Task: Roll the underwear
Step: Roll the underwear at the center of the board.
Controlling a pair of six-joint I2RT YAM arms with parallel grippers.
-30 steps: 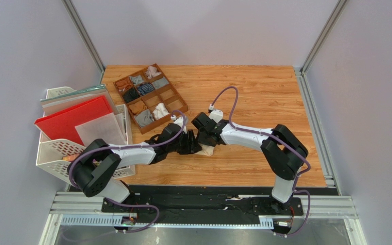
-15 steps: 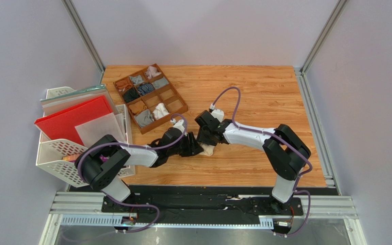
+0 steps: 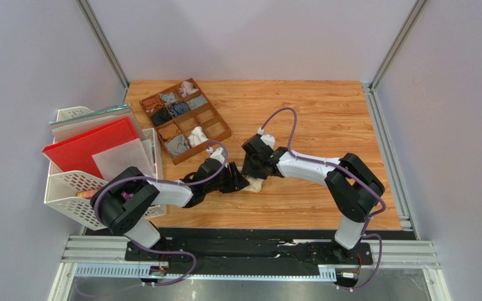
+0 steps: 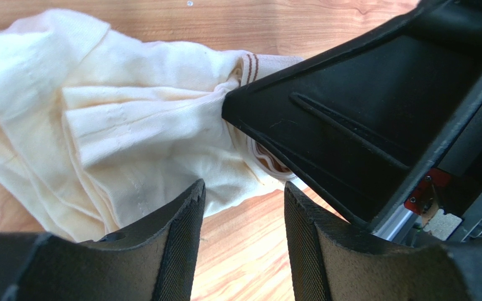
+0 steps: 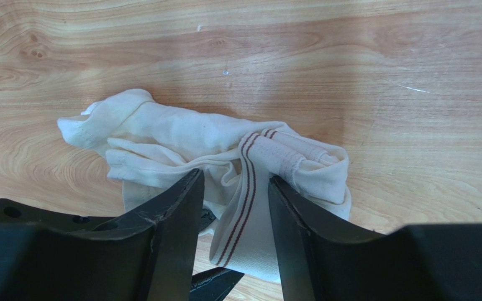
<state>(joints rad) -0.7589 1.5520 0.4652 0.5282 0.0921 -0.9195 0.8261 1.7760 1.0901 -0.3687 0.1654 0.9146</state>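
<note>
Now underwear (image 5: 193, 139) between right jaws; just beyond left jaws

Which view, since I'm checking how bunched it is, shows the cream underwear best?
Right wrist: the cream underwear lies almost whole on the wood, striped waistband showing. Left wrist sees only a close, partly blocked portion; top external shows only a small patch.

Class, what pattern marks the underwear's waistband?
Waistband: thin reddish-brown stripes on cream, clearest in right wrist view.
</note>
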